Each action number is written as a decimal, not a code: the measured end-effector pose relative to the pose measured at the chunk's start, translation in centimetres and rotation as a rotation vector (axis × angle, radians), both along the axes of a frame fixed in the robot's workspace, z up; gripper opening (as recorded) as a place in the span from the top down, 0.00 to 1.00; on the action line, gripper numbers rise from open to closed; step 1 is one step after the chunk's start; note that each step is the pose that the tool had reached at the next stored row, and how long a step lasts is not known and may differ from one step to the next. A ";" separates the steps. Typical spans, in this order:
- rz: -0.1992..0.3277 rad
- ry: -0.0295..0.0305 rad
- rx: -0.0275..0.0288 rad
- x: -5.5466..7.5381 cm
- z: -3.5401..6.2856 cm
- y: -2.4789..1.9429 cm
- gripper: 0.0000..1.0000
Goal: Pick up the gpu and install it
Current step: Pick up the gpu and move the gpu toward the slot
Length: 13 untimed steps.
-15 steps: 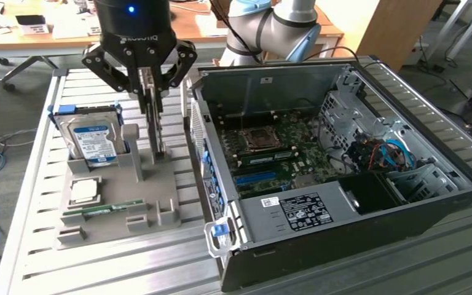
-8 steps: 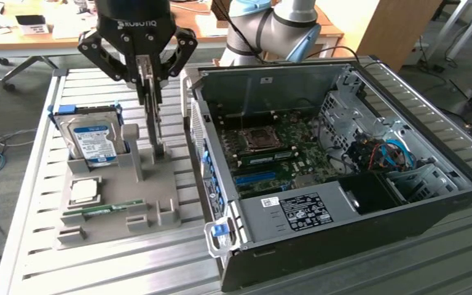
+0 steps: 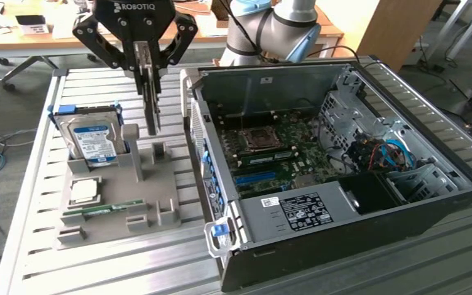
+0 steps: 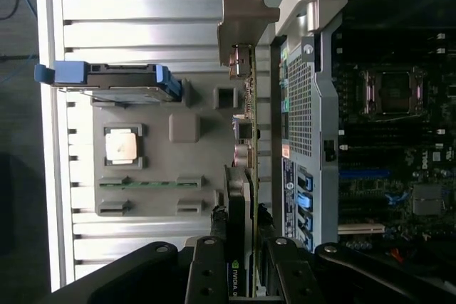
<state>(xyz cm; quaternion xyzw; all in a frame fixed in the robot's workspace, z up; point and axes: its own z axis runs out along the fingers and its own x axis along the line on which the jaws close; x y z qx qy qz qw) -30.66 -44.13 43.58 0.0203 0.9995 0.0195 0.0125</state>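
Black fingers (image 4: 206, 275) under ROBOTIQ lettering (image 3: 135, 7), clamped on gpu (image 3: 150, 110) — above grey tray (image 3: 105, 228), beside case (image 3: 343, 249)

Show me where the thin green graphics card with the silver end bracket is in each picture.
Exterior view: the gpu hangs edge-on in the gripper, above the grey holder tray.
Wrist view: the gpu runs edge-on between that tray and the open computer case.
Shared landmark: the silver hard drive with blue rails.
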 end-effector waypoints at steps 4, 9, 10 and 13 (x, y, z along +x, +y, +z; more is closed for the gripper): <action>0.000 0.0000 0.0000 0.0 0.04 0.00 0.73; 0.000 0.0000 -0.0001 0.1 0.05 0.00 0.73; 0.000 0.0000 0.0000 0.1 0.04 0.00 0.73; 0.000 0.0000 -0.0001 0.2 0.05 0.00 0.73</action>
